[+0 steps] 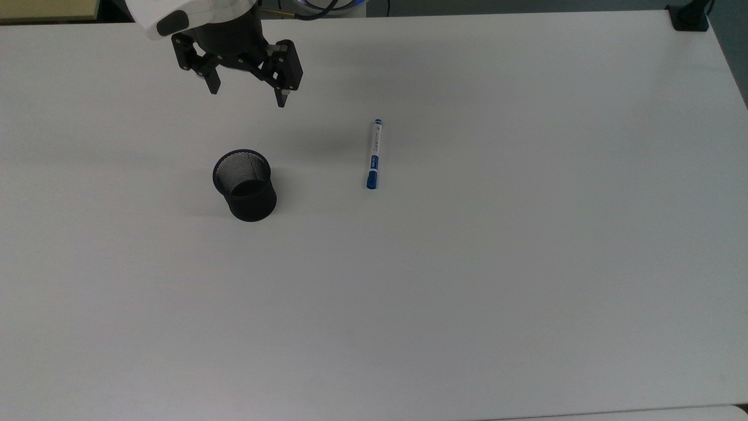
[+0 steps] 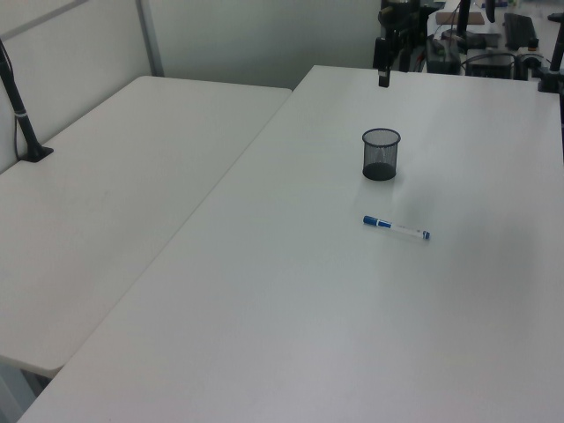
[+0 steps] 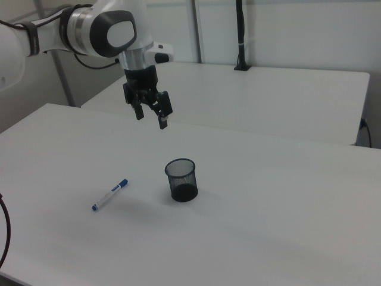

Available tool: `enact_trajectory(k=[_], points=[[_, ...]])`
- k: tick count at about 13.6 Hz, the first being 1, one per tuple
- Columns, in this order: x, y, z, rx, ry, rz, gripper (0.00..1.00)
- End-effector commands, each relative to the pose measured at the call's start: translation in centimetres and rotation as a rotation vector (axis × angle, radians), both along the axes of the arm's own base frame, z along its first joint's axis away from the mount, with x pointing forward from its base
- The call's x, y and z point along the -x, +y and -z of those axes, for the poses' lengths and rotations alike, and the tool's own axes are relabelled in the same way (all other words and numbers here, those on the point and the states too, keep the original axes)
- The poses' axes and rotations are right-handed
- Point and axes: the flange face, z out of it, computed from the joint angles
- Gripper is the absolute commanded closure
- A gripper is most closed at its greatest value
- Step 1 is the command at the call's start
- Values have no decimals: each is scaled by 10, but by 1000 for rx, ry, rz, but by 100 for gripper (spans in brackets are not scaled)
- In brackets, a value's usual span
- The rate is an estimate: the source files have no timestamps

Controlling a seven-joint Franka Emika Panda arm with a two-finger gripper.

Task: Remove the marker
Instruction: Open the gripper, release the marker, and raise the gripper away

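Note:
The marker [image 1: 373,154], white with a blue cap and blue end, lies flat on the white table [image 1: 467,263], apart from the black mesh cup [image 1: 245,185]. It also lies on the table in the left view [image 2: 396,228] and the right view [image 3: 111,194]. My gripper [image 1: 248,97] hangs open and empty high above the table, beyond the cup toward the top view's upper left. In the right view the gripper [image 3: 151,120] is above and left of the cup [image 3: 181,179]; in the left view the gripper [image 2: 384,77] is above the cup [image 2: 381,154].
A second white table [image 2: 115,194] stands beside this one on the left view's left. A black clamp post [image 1: 689,16] sits at the top view's upper right corner. Equipment [image 2: 489,53] crowds the far end of the table in the left view.

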Motion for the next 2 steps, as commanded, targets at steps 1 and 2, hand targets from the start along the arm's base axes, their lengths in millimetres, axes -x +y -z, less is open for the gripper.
enact_trajectory(k=[1,2], points=[[15,-12,-9,-3,11,18,0],[17,-13,-13,-4,7,20,0]])
